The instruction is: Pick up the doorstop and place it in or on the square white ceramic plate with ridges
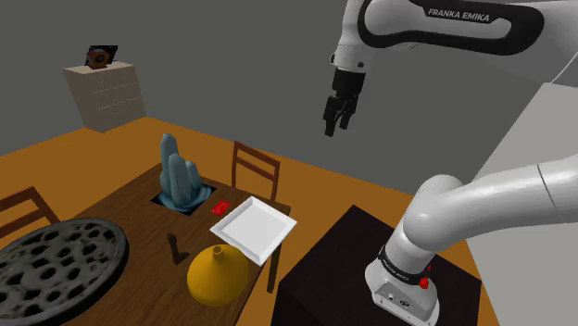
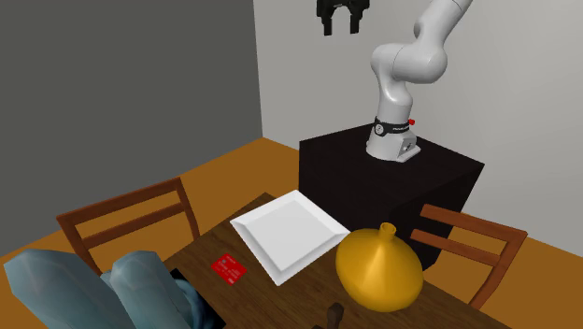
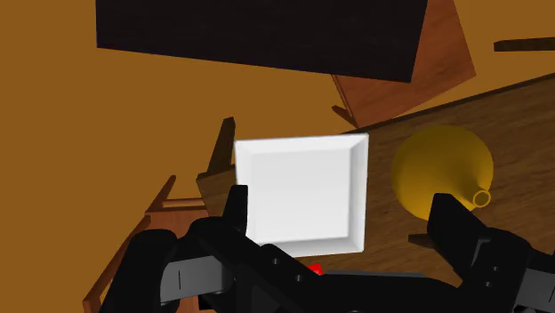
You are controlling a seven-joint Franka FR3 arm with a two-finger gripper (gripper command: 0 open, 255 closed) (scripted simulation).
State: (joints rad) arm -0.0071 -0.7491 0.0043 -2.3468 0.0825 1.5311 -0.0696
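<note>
The square white plate [image 1: 253, 227] [image 2: 290, 234] [image 3: 307, 191] lies flat at the corner of the dark wooden table [image 1: 120, 218] nearest the stand. A small red flat piece [image 1: 220, 207] [image 2: 228, 268] [image 3: 314, 268] lies on the table just beside the plate. A small dark upright piece [image 1: 174, 248] [image 2: 334, 313] stands near the yellow vase. I cannot tell which of the two is the doorstop. My gripper [image 1: 336, 119] [image 2: 341, 21] [image 3: 342, 204] hangs high above the plate, open, with nothing between its fingers.
A yellow round vase [image 1: 219, 275] [image 2: 378, 269] [image 3: 440, 169] stands close to the plate. A blue crystal figure [image 1: 180, 176] [image 2: 93, 290] and a dark perforated disc [image 1: 56, 259] sit further along the table. Wooden chairs [image 1: 255, 169] [image 2: 472, 243] flank the table, and the black stand [image 2: 392, 168] is beyond.
</note>
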